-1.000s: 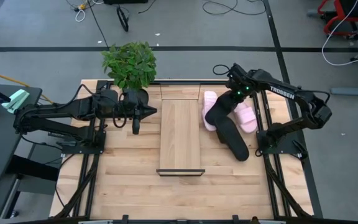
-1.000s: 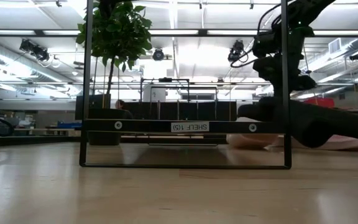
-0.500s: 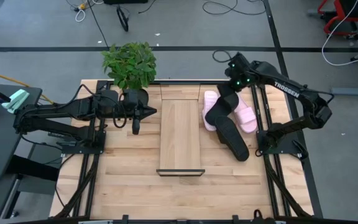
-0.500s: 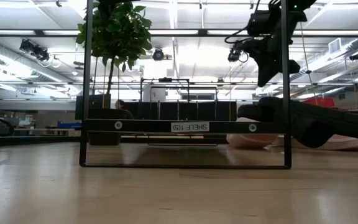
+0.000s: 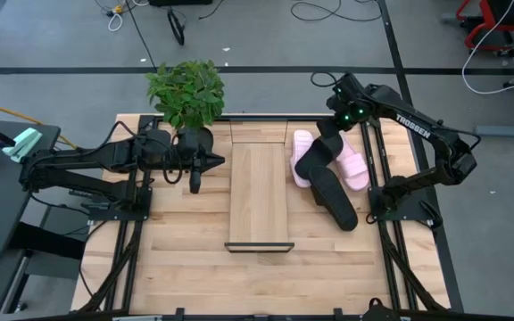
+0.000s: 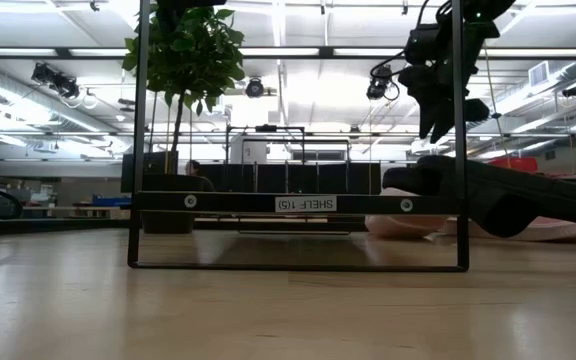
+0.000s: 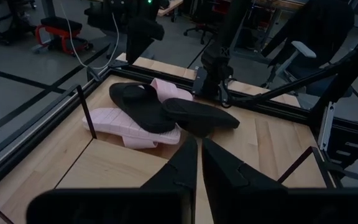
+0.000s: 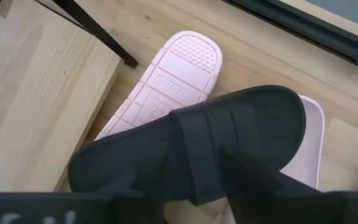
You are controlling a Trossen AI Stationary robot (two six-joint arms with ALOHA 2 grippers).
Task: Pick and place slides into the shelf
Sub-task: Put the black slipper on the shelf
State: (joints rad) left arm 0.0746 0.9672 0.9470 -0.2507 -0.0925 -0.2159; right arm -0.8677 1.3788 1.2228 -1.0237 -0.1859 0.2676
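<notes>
Four slides lie in a pile to the right of the shelf (image 5: 259, 192). One black slide (image 8: 197, 155) lies strap up across a pale pink slide (image 8: 166, 81) turned sole up, and its far end rests on a second pink slide (image 5: 355, 169). The other black slide (image 5: 333, 201) lies nearer the table's front. My right gripper (image 5: 333, 134) hangs open above the pile, pointing steeply down and touching nothing. My left gripper (image 5: 205, 162) is shut and held in the air left of the shelf, pointing at the slides (image 7: 142, 106).
A potted plant (image 5: 186, 94) stands at the table's far edge, left of the shelf. The shelf's wooden board (image 6: 298, 203) runs down the middle of the table. Bare wood (image 5: 186, 250) lies in front of both arms.
My right gripper has risen off the top black slide and shifted slightly toward the table's far edge, and its fingers have parted. The black slide stays lying across the pink slides.
</notes>
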